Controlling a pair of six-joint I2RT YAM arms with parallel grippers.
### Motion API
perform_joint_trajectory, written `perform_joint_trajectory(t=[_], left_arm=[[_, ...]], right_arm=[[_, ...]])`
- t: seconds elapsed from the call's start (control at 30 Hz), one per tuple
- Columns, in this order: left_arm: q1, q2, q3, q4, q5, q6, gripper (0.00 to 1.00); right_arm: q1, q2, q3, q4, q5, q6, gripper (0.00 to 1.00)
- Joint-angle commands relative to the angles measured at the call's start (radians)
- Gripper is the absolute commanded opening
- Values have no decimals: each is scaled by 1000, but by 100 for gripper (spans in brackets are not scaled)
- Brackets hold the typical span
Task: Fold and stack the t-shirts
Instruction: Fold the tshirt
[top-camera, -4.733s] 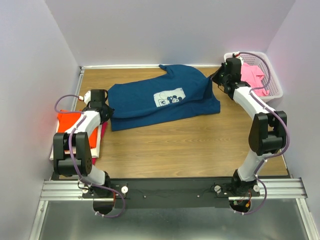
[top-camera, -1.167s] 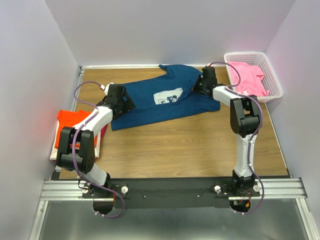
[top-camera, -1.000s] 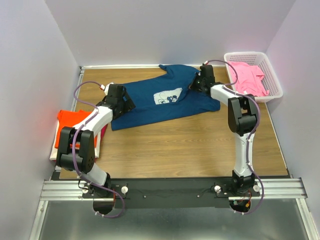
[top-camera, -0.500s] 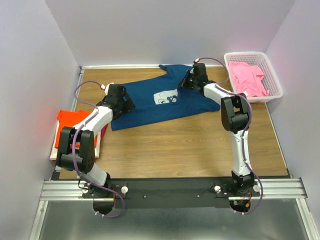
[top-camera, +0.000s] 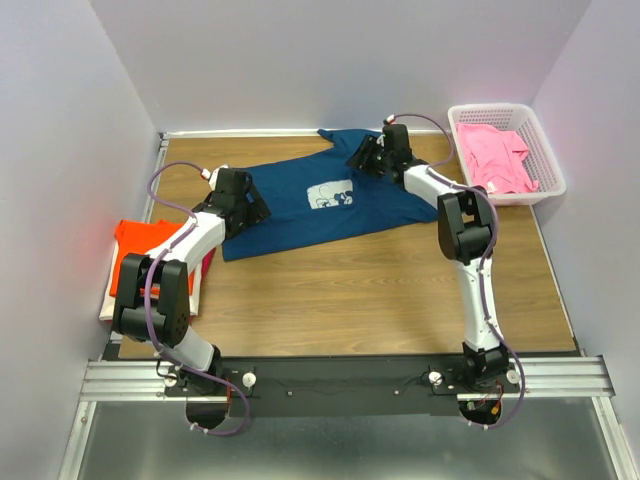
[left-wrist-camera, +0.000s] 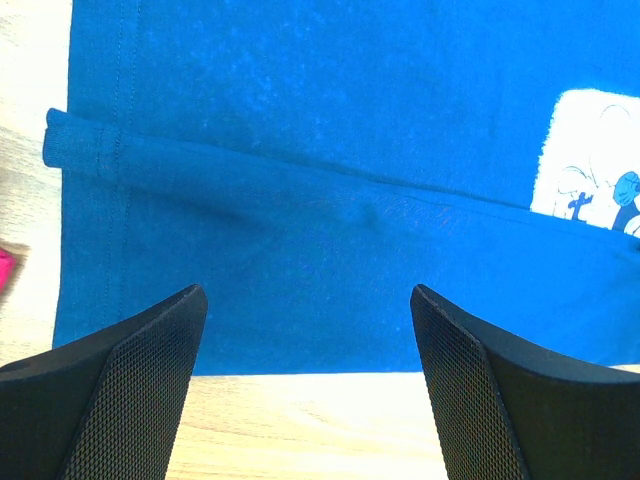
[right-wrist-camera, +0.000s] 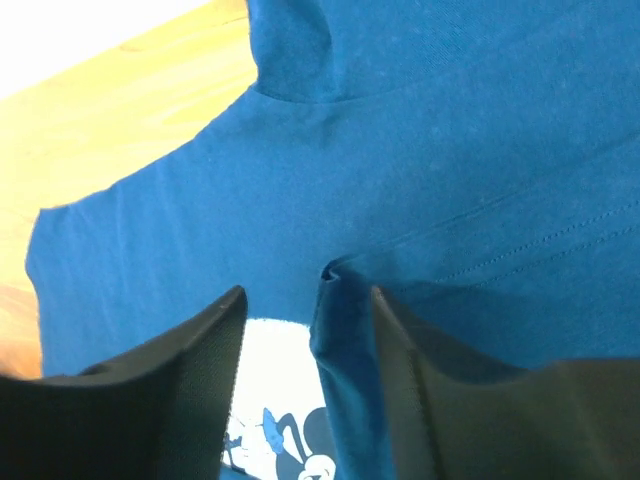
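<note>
Over at the right gripper (right-wrist-camera: 305, 298), the two black fingers stand apart, and a folded hem of the dark navy short-sleeved t-shirt (right-wrist-camera: 450, 150) pokes up between them; as far as the wrist view shows, neither finger pinches it. From above, that same right gripper (top-camera: 362, 160) stands out against the dark cloth near the collar, and the overhead view shows its jaws apart. The left gripper (left-wrist-camera: 308, 292) is spread wide, hanging over a long crease by the shirt's near hem, though whether the mesh-faced fingers (left-wrist-camera: 150, 350) touch the cloth is hard to call. Both wrist cameras crop the small white cartoon chest print (left-wrist-camera: 595, 160); even the overhead view shows it partly covered by a fold, with the shirt (top-camera: 300, 225) lying flat across the far half of the brown wooden table (top-camera: 350, 290). Overhead alone also shows the white plastic lattice basket (top-camera: 500, 107) at the far right with a crumpled pink t-shirt (top-camera: 495, 155) inside. At the left edge lies a folded orange t-shirt (top-camera: 135, 250), partly hidden behind the left arm, with a magenta edge (top-camera: 206, 264) under it.
</note>
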Motion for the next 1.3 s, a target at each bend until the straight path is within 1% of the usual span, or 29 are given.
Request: perform_joint_trajectory(t=[0.0, 0.07, 0.1, 0.13, 0.17, 0.2, 0.3, 0.37, 0.4, 0.6, 0.73, 0.87, 0.9, 0.97, 1.27], left_arm=[[-1, -12, 5, -2, 3, -9, 90], [-1, -6, 12, 0, 4, -18, 90], [-1, -3, 15, -3, 1, -24, 90], [-1, 3, 22, -12, -3, -30, 90], [-1, 11, 28, -17, -14, -33, 90], [-1, 15, 32, -19, -17, -47, 90], [-1, 40, 40, -31, -20, -73, 90], [-1, 57, 34, -34, -25, -108, 90], [-1, 63, 31, -32, -23, -124, 90], [-1, 103, 6, -6, -33, -164, 90], [-1, 103, -20, 4, -45, -176, 90], [-1, 109, -43, -5, -88, -190, 90], [-1, 109, -47, -3, -89, -196, 90], [-1, 114, -49, -2, -88, -202, 90], [-1, 117, -35, 0, -108, -227, 90]], right_arm=[[6, -59, -21, 21, 7, -29, 67], [1, -146, -83, 4, 59, -57, 76], [0, -183, -111, 4, 80, -63, 77], [-5, -217, -140, -4, 99, -64, 77], [-10, -246, -215, -4, 116, -64, 77], [-23, -316, -249, -33, 149, -64, 77], [-53, -433, -398, -67, 217, -78, 77], [-78, -481, -462, -82, 284, -86, 77], [-89, -515, -523, -88, 285, -84, 77], [-158, -561, -659, -104, 312, -69, 75], [-177, -576, -682, -104, 340, -57, 75], [-181, -560, -682, -107, 328, -46, 73], [-180, -557, -682, -105, 316, -41, 73], [-180, -553, -681, -107, 293, -43, 67], [-131, -537, -630, -108, 292, -63, 67]])
